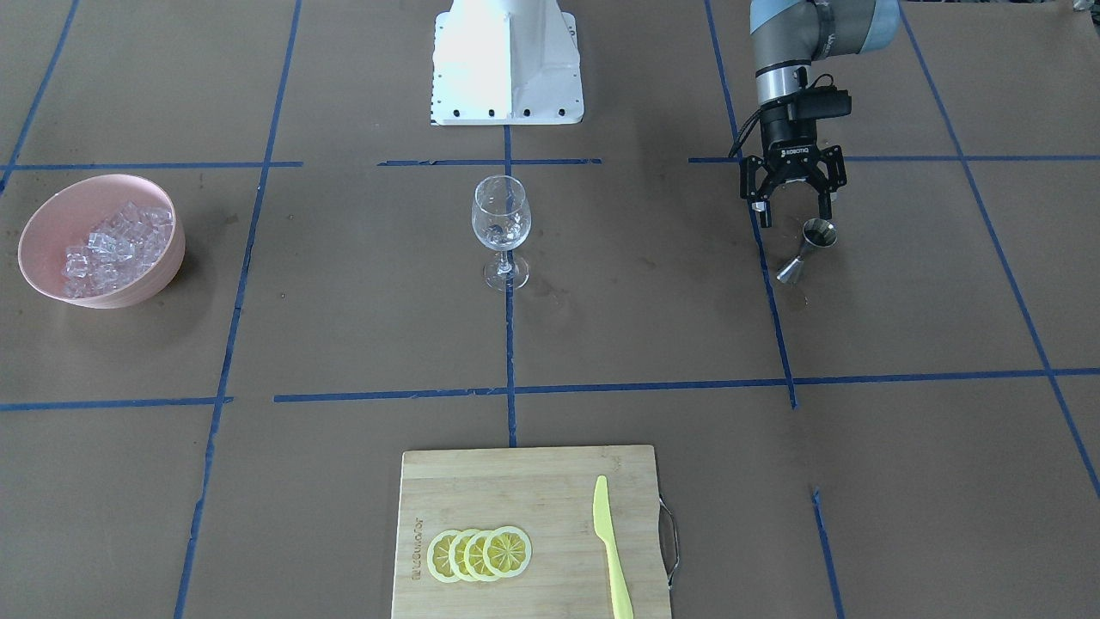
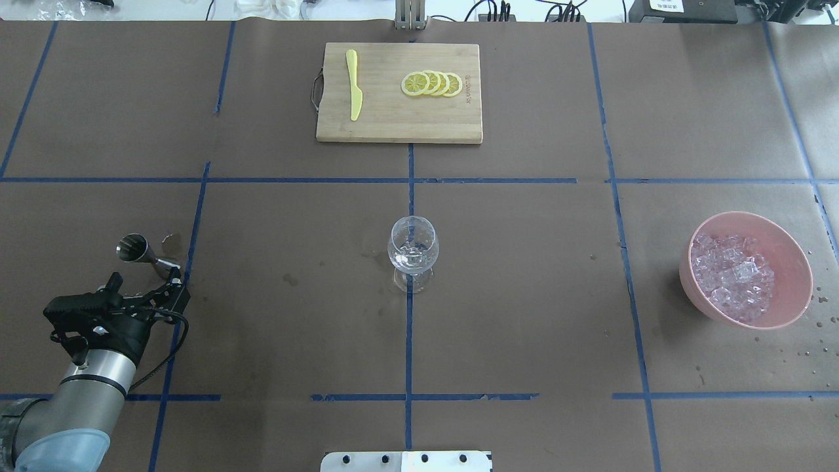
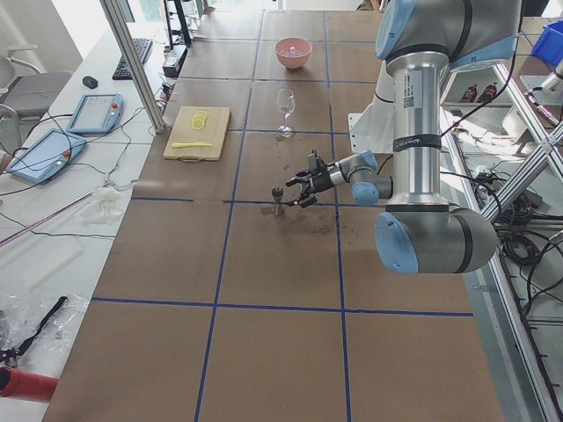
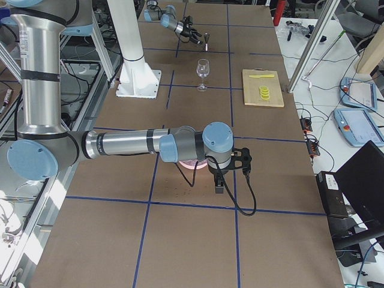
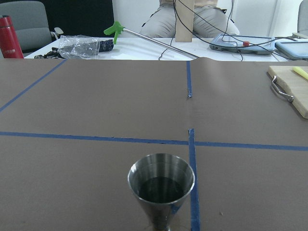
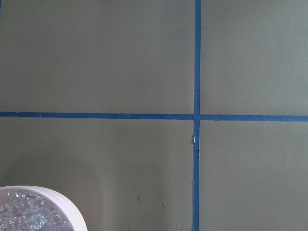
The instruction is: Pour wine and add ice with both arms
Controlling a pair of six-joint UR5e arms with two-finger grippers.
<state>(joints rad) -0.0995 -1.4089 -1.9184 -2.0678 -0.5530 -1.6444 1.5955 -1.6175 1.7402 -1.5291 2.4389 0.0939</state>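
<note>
1. Nearest the white pedestal [image 1: 507,77], my left arm [image 1: 786,52] reaches out low over the desk [image 1: 344,327]. Its long axis runs away from the base toward the operators' side, close to level.

2. The left gripper [image 1: 796,219] is released, with its jaws spread wide. It holds nothing.

3. A steel jigger [image 1: 808,249] stands upright just ahead of that gripper, apart from the fingers. In the left wrist view it is centred, and the inside of its upper cup reads dark. I cannot tell whether that is liquid.

4. Farther out, on the centre tape line [image 1: 653,385], a clear stemmed wine glass [image 1: 501,215] stands upright. I cannot tell what the glints in its bowl are.

5. At about the same depth, well over on my right side, sits a pink bowl [image 1: 60,211].
   - It holds the ice [image 1: 116,249]: many small, clear, colourless cubes in a glittering heap.
   - The heap shows no long axis that I can make out.

6. The right arm [image 4: 126,144] shows only in the side view.
   - Its forearm lies level and its wrist is turned down beside the bowl, part of which it hides.
   - The right wrist view looks straight down on the desk, with the bowl's rim and ice in its lower left corner.
   - For the right gripper [image 4: 219,183], I cannot tell whether it is released or clenched.

7. Farthest from the base lies a wooden cutting board [image 1: 516,490].
   - It carries four overlapping lemon slices [image 1: 479,554] in a row.
   - A yellow knife [image 1: 612,550] lies beside them, with its long axis pointing toward and away from the robot.
</note>
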